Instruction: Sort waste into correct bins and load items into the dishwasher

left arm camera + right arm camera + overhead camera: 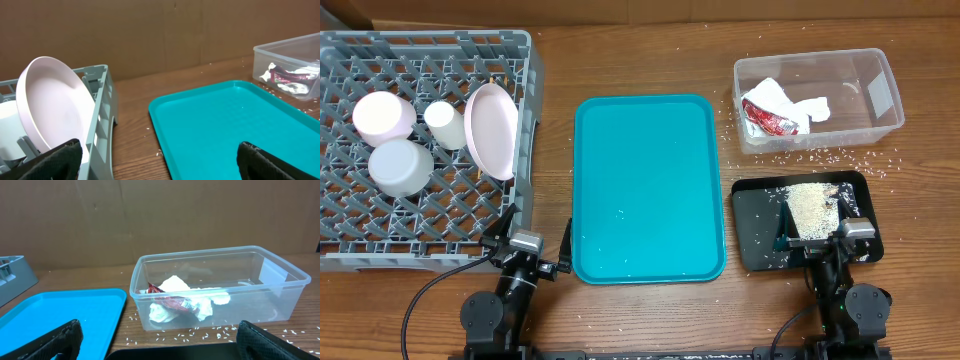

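Note:
The grey dish rack (340, 255) at the left holds two round bowls (384, 115) (400, 166), a small cup (446, 124) and a pale-pink plate (492, 130) standing on edge (50, 110). White napkins (798, 106) and a red wrapper (770, 120) lie in the clear tub (880, 85) (280, 270) at the back right. The black tray (752, 245) holds a heap of rice grains (812, 208). My left gripper (527, 244) (160, 162) is open near the rack's front right corner. High over the black tray's middle, my right gripper (820, 240) (160, 342) is open and empty.
A bare teal serving tray (648, 185) lies in the middle. Loose rice grains (820, 158) are scattered on the wooden table between tub and black tray. A brown wall stands behind the table in both wrist views.

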